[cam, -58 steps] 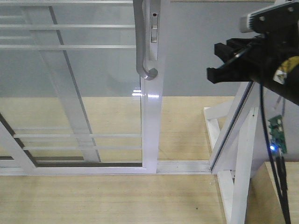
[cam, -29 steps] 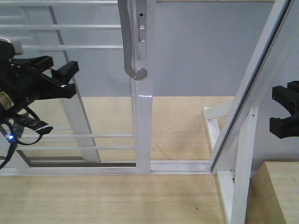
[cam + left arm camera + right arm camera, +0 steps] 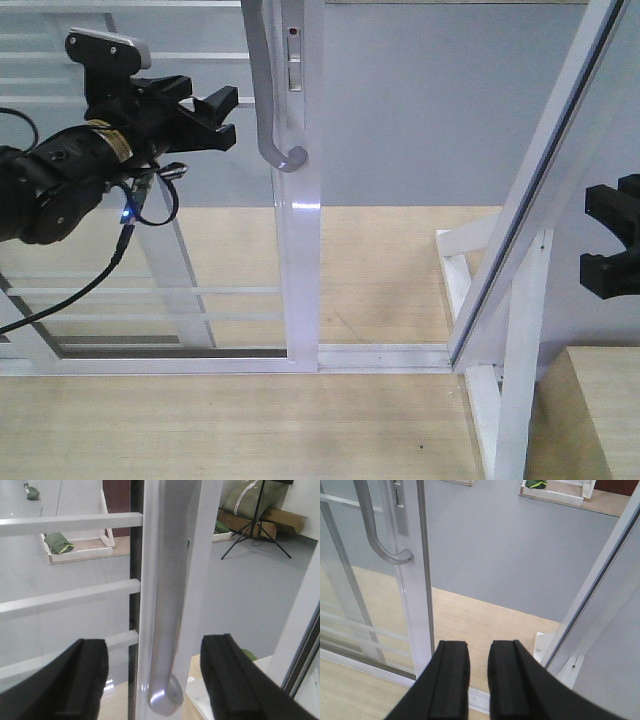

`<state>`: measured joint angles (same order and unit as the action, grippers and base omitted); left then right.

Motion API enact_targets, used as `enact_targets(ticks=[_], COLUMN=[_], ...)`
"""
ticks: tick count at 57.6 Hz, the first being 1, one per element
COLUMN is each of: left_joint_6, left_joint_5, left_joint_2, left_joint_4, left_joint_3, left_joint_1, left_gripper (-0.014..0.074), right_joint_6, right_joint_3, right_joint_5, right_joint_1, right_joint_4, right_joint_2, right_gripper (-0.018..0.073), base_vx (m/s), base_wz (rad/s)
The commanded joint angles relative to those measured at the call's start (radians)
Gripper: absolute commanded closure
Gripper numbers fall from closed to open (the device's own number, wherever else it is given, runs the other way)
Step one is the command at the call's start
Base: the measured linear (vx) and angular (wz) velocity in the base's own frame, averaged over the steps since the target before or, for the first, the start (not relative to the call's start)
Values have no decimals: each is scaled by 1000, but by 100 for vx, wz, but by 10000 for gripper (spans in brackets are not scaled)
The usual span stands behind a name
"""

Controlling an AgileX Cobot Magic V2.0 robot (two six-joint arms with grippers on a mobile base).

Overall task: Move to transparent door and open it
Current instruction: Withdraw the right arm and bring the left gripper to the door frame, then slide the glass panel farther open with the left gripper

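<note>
- Your left gripper has sunk slightly and swung in toward the pull handle since half a second ago, when it hung higher and farther off. Its tips now sit just beside the handle, above the curved lower end.
- Seen from the left wrist, the pull handle stands between the two black fingers. They are spread wide with a gap on each side of the handle, so they grip nothing.
- The transparent door stands upright in its floor track. The pull handle is on its right stile, and the glass with its thin white bars runs off to the left of the handle.
- The stile carrying the handle has crept slightly left in the front view, while the white frame post has not shifted.
- Your right gripper is well to the right of the pull handle, beyond the frame post, much where it was half a second ago.
- In the right wrist view its fingers show only a narrow gap between them and hold nothing. The pull handle is up and to their left, well apart from them.
</note>
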<state>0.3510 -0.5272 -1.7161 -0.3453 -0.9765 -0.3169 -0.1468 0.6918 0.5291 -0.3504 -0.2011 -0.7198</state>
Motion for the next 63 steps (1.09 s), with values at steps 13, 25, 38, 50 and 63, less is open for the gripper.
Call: enact_targets(ticks=[13,25,38,50,63], left_joint_6=[4,4,2,-69,-202], left_joint_5=[-86,-84,-78,-85,-91], left_joint_2=[-110,-207,-275,-304,-302], left_joint_4=[11,11,13,126,252], left_joint_3=[-246,-369,-435,-461,-461], left_joint_1=[-41,-42,-42,-42,-42], left_gripper=[71,71,83,143,204], right_joint_6=[1,1,1,1,1], right_joint_3=[29,29,29,29,29], right_joint_5=[-70,-59,-58,-56,-37], right_joint_1=[4,4,4,4,4], right_joint_4=[-15,-15,-15,-15,-15], right_joint_2=[2,2,2,2,2], right_gripper=[327,327,327,327,327], base_vx=[0,0,0,0,0], base_wz=[0,0,0,0,0])
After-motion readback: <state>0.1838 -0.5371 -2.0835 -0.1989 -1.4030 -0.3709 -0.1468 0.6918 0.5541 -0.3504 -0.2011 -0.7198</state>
